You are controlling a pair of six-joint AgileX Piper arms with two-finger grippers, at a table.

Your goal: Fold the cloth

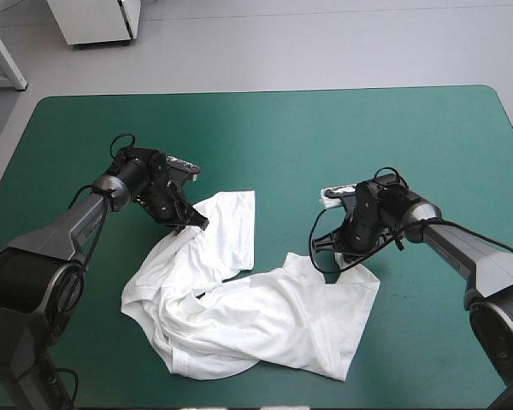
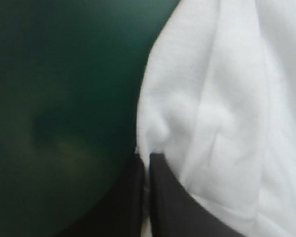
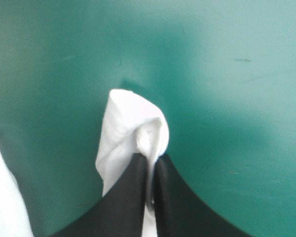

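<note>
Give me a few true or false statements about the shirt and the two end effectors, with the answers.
1. The left end effector is shut on the T-shirt. True.
2. The right end effector hangs open, holding nothing. False: it pinches a fold of the T-shirt.
3. The T-shirt is a neat folded bundle. False: it lies rumpled, partly spread.
4. The T-shirt lies on the teal-green table. True.

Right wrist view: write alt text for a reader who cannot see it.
The right gripper has its black fingers shut on a small pinched fold of the white T-shirt, which pokes out ahead of their tips. Bare teal-green cover lies beyond it, and more white cloth shows off to one side.
</note>
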